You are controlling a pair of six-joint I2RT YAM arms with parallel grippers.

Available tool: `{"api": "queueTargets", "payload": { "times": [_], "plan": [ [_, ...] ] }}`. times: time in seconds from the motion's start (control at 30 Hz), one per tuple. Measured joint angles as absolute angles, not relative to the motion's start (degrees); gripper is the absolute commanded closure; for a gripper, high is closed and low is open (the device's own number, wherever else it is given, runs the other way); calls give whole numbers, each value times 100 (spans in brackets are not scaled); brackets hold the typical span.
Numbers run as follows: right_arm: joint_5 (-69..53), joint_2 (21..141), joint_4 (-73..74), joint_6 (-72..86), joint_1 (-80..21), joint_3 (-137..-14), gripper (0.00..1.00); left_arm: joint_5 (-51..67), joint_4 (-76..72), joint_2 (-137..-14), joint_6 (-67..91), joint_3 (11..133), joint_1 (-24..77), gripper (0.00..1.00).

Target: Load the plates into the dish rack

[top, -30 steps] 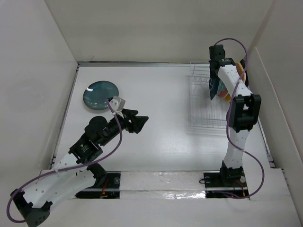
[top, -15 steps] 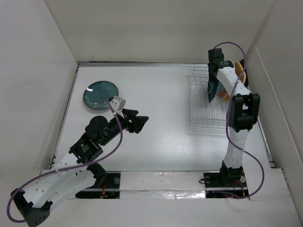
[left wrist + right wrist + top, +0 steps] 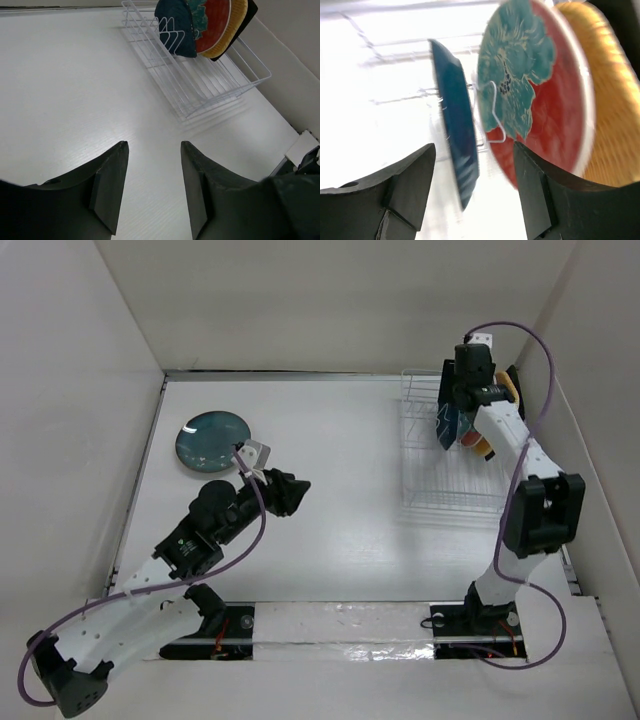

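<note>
The right pincer (image 3: pixel 472 150) hangs over the far end of the white wire dish rack (image 3: pixel 440 485), jaws wide apart, with the navy leaf-shaped plate (image 3: pixel 457 125) standing on edge between them; a gap shows on each side of it, so I judge that the pincer holds nothing. Just beside it stand the red-rimmed teal floral round plate (image 3: pixel 535 100) and the tan woven plate (image 3: pixel 610 90), with a dark-rimmed one (image 3: pixel 248 12) behind; the four sit close together. The likeliest trouble is here: if the arm lifts away at a slant, a finger could catch the navy plate's rim and tip it against the floral plate or out of its tines.

The left pincer (image 3: pixel 153 147) is open and empty above the bare white counter (image 3: pixel 340 520); it points toward the rack, away from the round dark teal plate (image 3: pixel 213 440), which lies flat near the far left corner, well apart from the rack. That plate looks awkward to lift, since a finger must get under its low rim; a poor pinch could make it slide or drop. Bringing it over while the right arm is at the rack risks the arms meeting.
</note>
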State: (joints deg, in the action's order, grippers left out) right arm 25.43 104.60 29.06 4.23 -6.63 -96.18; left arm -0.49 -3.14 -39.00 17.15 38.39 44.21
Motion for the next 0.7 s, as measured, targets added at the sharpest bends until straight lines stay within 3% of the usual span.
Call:
{"api": "queueTargets", "payload": {
  "times": [0.07,0.1,0.17,0.2,0.23,0.5,0.6,0.63,0.7],
  "plan": [
    [2460,9815,2526,611,-775,-9096,34,-51,-314,-3990,1765,3839,4305,66],
    [2414,9467,2244,716,-860,-8768,44,-56,-318,-4036,1800,3839,4239,69],
    [2270,8680,1678,913,-1063,-7994,76,-82,-331,-4132,1883,3839,4145,82],
    [2178,8283,1363,1011,-1181,-7568,100,-93,-349,-4193,1927,3839,4095,88],
    [2053,7909,1048,1125,-1323,-7148,100,-95,-362,-4259,1990,3839,4040,100],
    [1404,6226,-432,1892,-2480,-4770,100,598,-692,-5052,2851,3813,2836,100],
    [1271,5739,-554,2045,-2812,-4119,97,786,-873,-5516,3199,3793,2436,78],
    [1234,5588,-556,2069,-2864,-3977,97,867,-923,-5682,3343,3785,2263,57],
    [1190,5312,-558,2099,-2923,-3813,96,886,-1061,-5918,3610,3701,1863,44]
  ]
}}
